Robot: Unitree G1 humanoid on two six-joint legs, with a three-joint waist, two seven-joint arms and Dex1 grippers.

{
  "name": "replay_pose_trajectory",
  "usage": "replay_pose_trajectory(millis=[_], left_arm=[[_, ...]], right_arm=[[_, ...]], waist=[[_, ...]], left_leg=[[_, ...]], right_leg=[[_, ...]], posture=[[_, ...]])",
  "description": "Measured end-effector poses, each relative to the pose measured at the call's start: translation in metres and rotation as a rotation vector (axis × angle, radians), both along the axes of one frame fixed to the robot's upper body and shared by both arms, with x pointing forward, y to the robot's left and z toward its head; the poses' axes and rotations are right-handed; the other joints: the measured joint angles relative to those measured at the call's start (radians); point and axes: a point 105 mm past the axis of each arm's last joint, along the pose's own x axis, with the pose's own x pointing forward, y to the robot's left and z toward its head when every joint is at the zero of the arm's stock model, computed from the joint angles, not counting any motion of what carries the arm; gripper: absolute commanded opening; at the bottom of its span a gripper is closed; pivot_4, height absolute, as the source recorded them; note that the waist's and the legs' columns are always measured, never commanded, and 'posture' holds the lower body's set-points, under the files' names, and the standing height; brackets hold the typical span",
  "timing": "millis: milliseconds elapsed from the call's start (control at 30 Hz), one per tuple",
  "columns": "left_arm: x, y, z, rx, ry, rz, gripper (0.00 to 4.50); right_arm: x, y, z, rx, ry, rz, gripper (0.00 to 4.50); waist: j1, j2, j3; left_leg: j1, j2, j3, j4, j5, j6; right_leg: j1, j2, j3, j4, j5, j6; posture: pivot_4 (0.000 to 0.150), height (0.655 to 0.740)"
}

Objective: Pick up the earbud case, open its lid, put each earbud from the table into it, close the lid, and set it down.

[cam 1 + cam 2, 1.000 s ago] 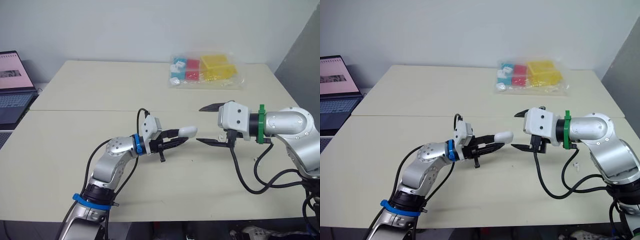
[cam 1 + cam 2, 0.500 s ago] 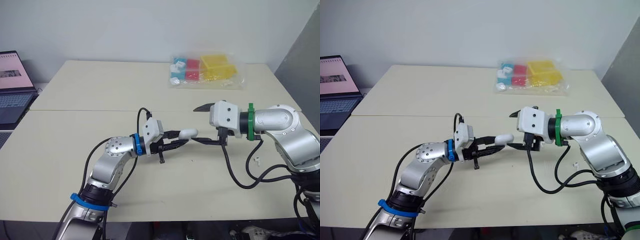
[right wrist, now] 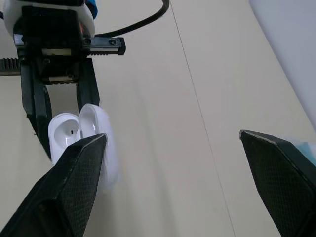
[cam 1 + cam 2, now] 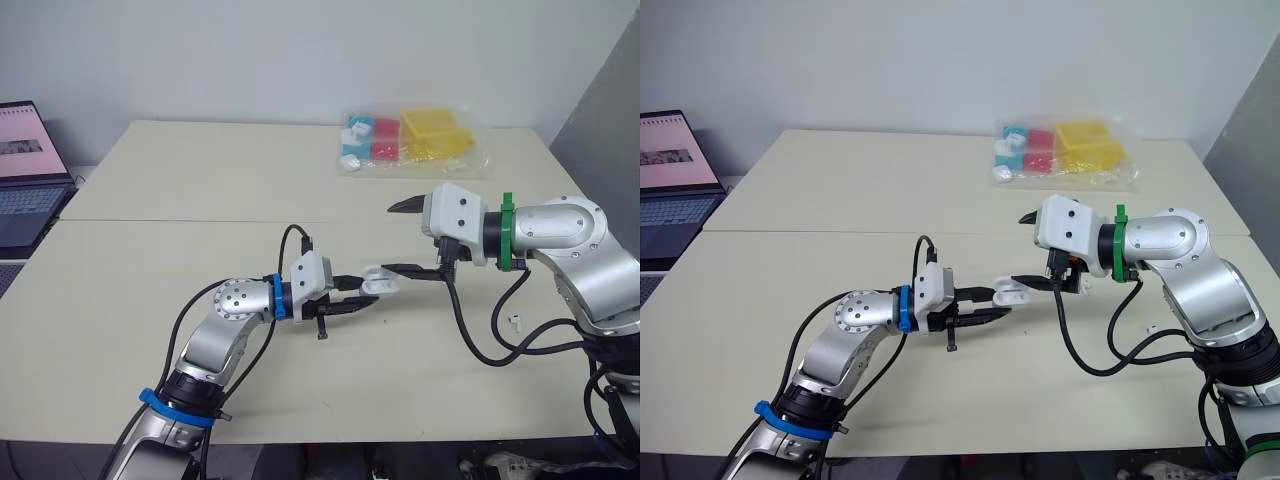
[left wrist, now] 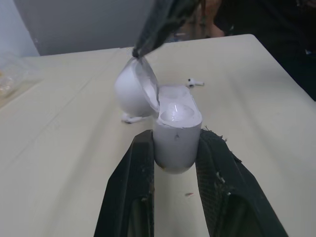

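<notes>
Now my L gripper (image 4: pixel 360 296) clamps the case (image 5: pixel 176 129), and one finger (image 5: pixel 158 24) of my wide-open, empty R gripper (image 4: pixel 404 238) props its lid (image 5: pixel 131 91); a slip could snap it shut.

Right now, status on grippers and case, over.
Left gripper shut on earbud case. Right gripper open, fingertip at flipped-up lid. Earbud on table, right side; nothing blocking.

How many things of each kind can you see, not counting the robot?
earbud case: 1
earbuds: 2
plastic bag of coloured boxes: 1
laptop: 1
Total: 5
</notes>
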Motion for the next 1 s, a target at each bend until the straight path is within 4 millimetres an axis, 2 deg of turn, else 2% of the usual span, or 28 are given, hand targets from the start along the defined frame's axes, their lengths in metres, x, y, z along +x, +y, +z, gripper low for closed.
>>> replay_pose_trajectory(millis=[167, 300, 400, 467, 533, 667, 767, 867, 1000], left_arm=[[0.000, 0.000, 0.000, 0.000, 0.000, 0.004, 0.79], [0.003, 0.001, 0.001, -0.012, 0.001, 0.025, 0.79], [0.007, 0.002, 0.003, -0.045, 0.003, 0.077, 0.79], [0.009, 0.007, 0.001, -0.051, 0.014, 0.107, 0.79], [0.008, 0.012, -0.005, -0.047, 0.038, 0.133, 0.79], [0.001, 0.010, -0.003, -0.052, 0.031, 0.119, 0.79], [-0.002, 0.007, 0.001, -0.063, 0.028, 0.101, 0.79], [-0.003, 0.006, 0.003, -0.061, 0.025, 0.087, 0.79], [-0.004, 0.004, 0.003, -0.059, 0.029, 0.070, 0.79]], right_arm=[[-0.006, 0.000, -0.001, -0.004, 0.042, 0.016, 4.50], [-0.013, -0.008, 0.005, 0.001, 0.077, 0.012, 4.50], [-0.013, -0.032, 0.019, 0.053, 0.095, -0.085, 4.50], [-0.012, -0.058, 0.019, 0.094, 0.117, -0.217, 4.50], [-0.013, -0.084, 0.009, 0.115, 0.163, -0.353, 4.50], [-0.023, -0.109, -0.012, 0.148, 0.221, -0.528, 4.50], [-0.029, -0.141, -0.046, 0.196, 0.298, -0.787, 4.50], [-0.036, -0.157, -0.071, 0.212, 0.366, -0.936, 4.50], [-0.040, -0.169, -0.080, 0.219, 0.363, -1.045, 4.50]], waist=[[0.000, 0.000, 0.000], [0.000, 0.000, 0.000], [0.002, 0.000, 0.000], [0.006, 0.000, 0.000], [0.007, 0.000, 0.000], [0.004, -0.001, 0.000], [0.005, -0.001, -0.001], [0.000, 0.000, -0.001], [-0.002, 0.001, -0.001]], left_leg=[[0.000, 0.000, 0.000, 0.000, 0.000, 0.000], [0.000, 0.000, 0.000, 0.000, 0.000, 0.000], [-0.001, 0.000, 0.000, 0.000, 0.000, 0.000], [-0.001, 0.000, -0.001, 0.000, 0.000, 0.000], [-0.001, 0.000, 0.000, 0.000, 0.000, 0.000], [-0.001, 0.000, 0.000, 0.000, 0.000, 0.000], [0.000, 0.000, -0.001, 0.000, 0.000, 0.000], [0.000, 0.000, 0.000, 0.001, 0.000, 0.000], [0.001, 0.000, 0.000, 0.001, 0.000, 0.000]], right_leg=[[0.000, 0.000, 0.000, 0.000, 0.000, 0.000], [0.000, 0.000, 0.000, 0.000, 0.000, 0.000], [0.000, -0.001, 0.000, -0.001, 0.000, 0.000], [0.000, -0.001, -0.001, -0.001, 0.000, 0.000], [0.000, -0.001, 0.000, -0.001, 0.000, 0.000], [0.000, -0.001, 0.000, -0.001, 0.000, 0.000], [0.001, -0.001, 0.000, 0.000, 0.000, 0.000], [0.001, 0.000, 0.001, 0.000, 0.001, 0.001], [0.001, 0.000, 0.001, 0.000, 0.001, 0.002]], posture=[[0.150, 0.7359], [0.150, 0.7359], [0.150, 0.7359], [0.150, 0.7359], [0.150, 0.7359], [0.150, 0.7359], [0.150, 0.7359], [0.150, 0.7359], [0.150, 0.7359]])
